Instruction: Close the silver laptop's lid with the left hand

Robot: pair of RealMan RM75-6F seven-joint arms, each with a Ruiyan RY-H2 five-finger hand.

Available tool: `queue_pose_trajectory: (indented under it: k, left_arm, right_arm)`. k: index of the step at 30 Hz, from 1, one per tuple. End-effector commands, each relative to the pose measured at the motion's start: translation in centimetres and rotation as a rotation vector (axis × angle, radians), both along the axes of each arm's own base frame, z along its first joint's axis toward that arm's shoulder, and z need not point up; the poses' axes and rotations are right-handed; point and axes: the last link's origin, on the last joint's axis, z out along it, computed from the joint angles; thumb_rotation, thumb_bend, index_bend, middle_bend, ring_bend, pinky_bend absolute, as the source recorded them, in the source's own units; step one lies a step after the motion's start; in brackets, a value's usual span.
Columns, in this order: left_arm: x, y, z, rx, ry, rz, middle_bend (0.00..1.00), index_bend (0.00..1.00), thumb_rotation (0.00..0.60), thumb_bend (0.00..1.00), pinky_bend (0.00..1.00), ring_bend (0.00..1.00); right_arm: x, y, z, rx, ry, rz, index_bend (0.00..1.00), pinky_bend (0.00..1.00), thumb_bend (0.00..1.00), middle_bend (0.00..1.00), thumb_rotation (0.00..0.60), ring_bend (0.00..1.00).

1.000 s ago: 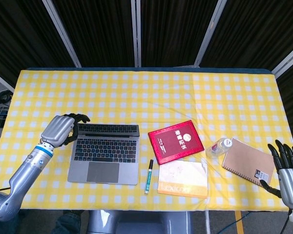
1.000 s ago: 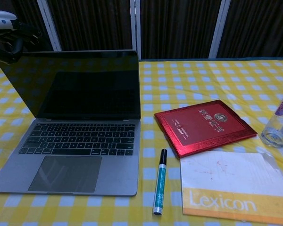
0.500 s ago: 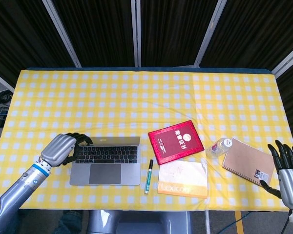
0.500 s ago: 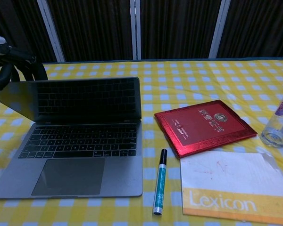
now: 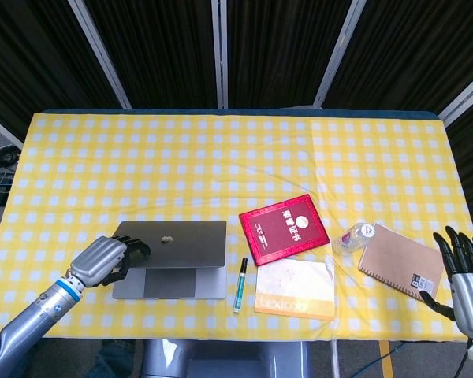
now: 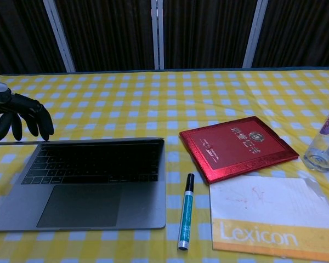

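The left robot hand (image 5: pixel 102 260) rests its curled fingers (image 6: pixel 30 118) on the left edge of the silver laptop's lid (image 5: pixel 173 242), which is tilted over the keyboard (image 6: pixel 93 163), about half shut. The laptop (image 6: pixel 82 183) sits at the front left of the surface (image 5: pixel 221 157). Just right lies a marker (image 5: pixel 240 284), then a red book (image 5: pixel 284 228). The right robot hand (image 5: pixel 461 264) hangs open, fingers spread, holding nothing.
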Motion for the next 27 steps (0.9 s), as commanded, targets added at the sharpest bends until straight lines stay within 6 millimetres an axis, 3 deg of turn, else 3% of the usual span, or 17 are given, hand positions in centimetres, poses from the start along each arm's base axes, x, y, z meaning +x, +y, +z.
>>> queue_pose_trajectory:
  k: [1, 17, 27]
  left_arm:
    - [-0.4, -0.3, -0.8, -0.021, 0.009, -0.003, 0.32, 0.33, 0.6, 1.0, 0.37, 0.3]
    - [-1.1, -1.8, -5.6, -0.13, 0.045, -0.015, 0.32, 0.33, 0.6, 1.0, 0.37, 0.3]
    - [-1.6, -2.0, -7.4, -0.161, 0.083, -0.016, 0.32, 0.33, 0.6, 1.0, 0.37, 0.3]
  right_arm:
    - [0.0, 0.0, 0.0, 0.0, 0.001, -0.001, 0.01, 0.0, 0.0, 0.0, 0.6, 0.0]
    - [-0.1, 0.0, 0.0, 0.005, -0.002, -0.002, 0.02, 0.0, 0.0, 0.0, 0.6, 0.0]
    - [-0.1, 0.0, 0.0, 0.006, -0.003, -0.003, 0.02, 0.0, 0.0, 0.0, 0.6, 0.0]
